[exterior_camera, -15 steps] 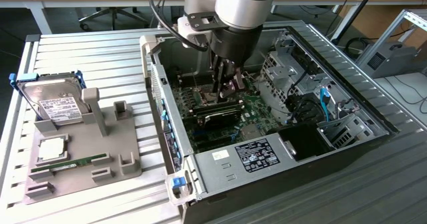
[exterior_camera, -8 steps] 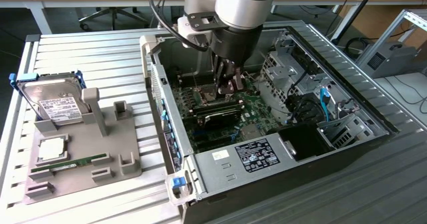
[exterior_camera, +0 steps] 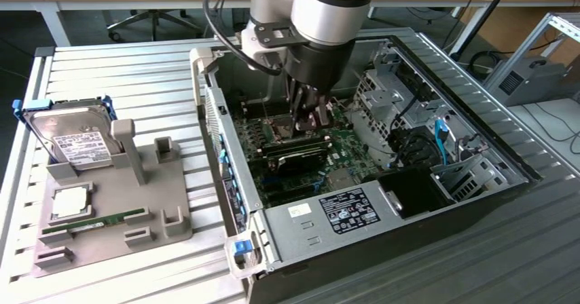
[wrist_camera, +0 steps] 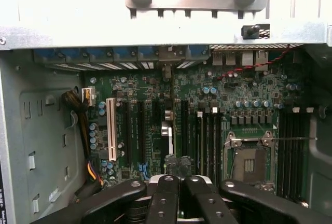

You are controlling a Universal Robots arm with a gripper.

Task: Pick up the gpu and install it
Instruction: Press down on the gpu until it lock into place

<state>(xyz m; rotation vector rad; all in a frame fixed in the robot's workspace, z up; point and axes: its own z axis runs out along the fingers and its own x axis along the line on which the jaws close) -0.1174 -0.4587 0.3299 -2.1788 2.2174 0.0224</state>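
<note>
The claw (exterior_camera: 313, 122) is shut on nothing inside the computer case (exterior_camera: 471, 141), over the motherboard (wrist_camera: 155, 105); seating remains

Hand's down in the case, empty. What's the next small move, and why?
Probably ease straight down a little: the hand is shut on nothing over the motherboard slots, and I cannot tell whether the gpu is seated.

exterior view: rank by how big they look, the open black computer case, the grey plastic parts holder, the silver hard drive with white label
1. Open black computer case, clearly largest.
2. Grey plastic parts holder.
3. Silver hard drive with white label, smallest; it stands in the holder, so nearness to the camera barely differs.
</note>
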